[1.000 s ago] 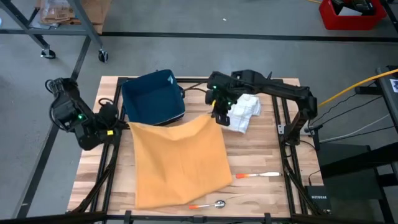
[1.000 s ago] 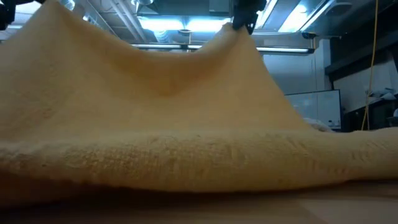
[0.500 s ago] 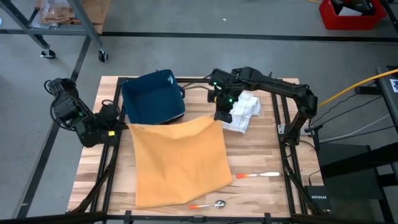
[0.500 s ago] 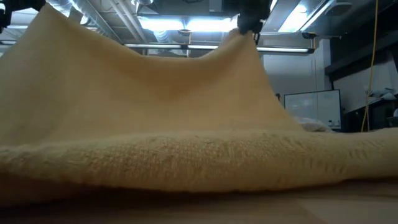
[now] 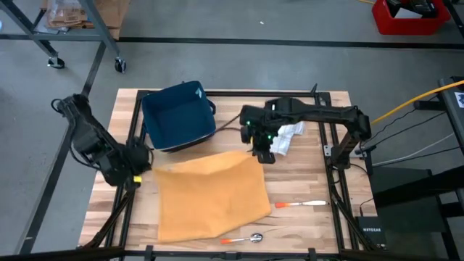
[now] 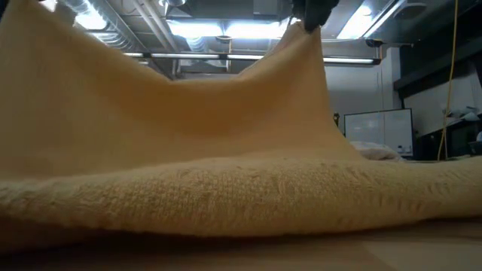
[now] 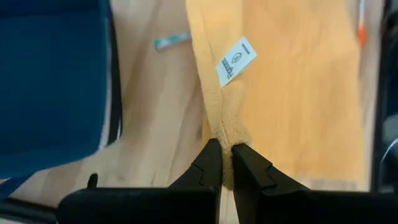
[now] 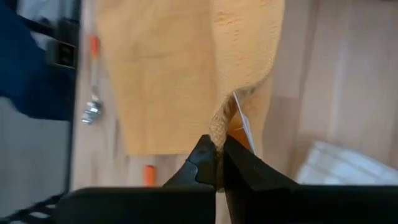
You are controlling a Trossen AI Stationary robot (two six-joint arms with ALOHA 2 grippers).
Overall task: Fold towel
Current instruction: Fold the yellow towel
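Here the orange towel lies spread over the middle of the wooden table, its near edge by the front edge and its far edge lifted off the wood. The left gripper pinches the towel's far left corner, fingers pressed together on the cloth just below a white label. The right gripper pinches the far right corner the same way. A blue bin sits at the table's back edge, a white cloth lies beside the right arm, and a spoon rests near the front edge
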